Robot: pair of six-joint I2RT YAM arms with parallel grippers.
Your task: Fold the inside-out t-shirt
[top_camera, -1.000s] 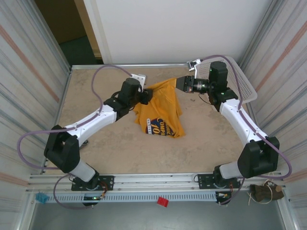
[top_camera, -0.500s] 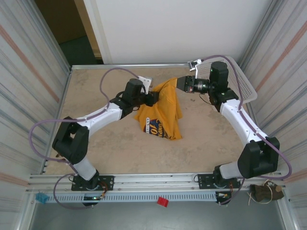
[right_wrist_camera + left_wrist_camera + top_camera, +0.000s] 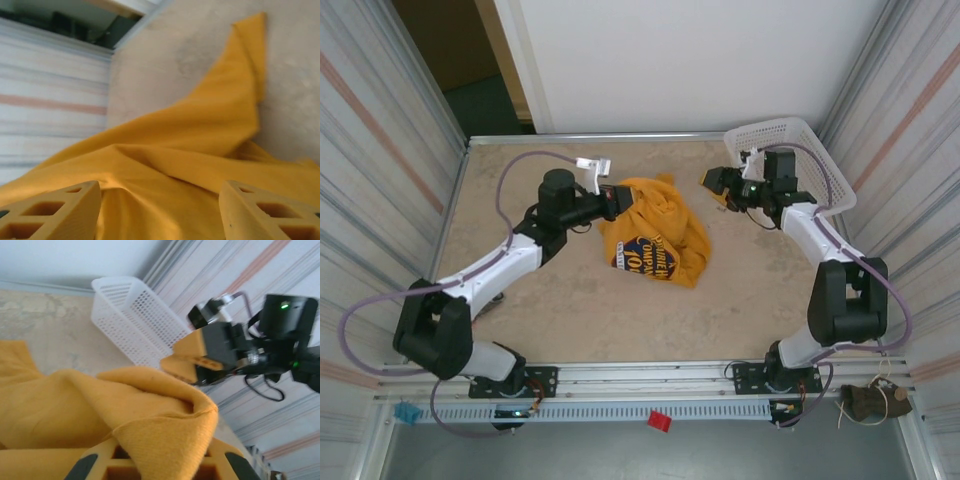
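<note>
On table [image 3: 570,300], t-shirt [image 3: 665,232], left claw [image 3: 619,200] pinching its edge, right claw [image 3: 711,180] spread nearby

Overhead, two wrist close-ups on t-shirt [image 3: 670,222]

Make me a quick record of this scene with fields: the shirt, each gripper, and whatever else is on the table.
shirt: mustard t-shirt, crumpled in a heap on the table, dark print facing up
left gripper: left gripper shut on the shirt's left edge
right gripper: right gripper open, off the cloth, to its right
other: white basket at the far right corner
fold: not yet done
</note>
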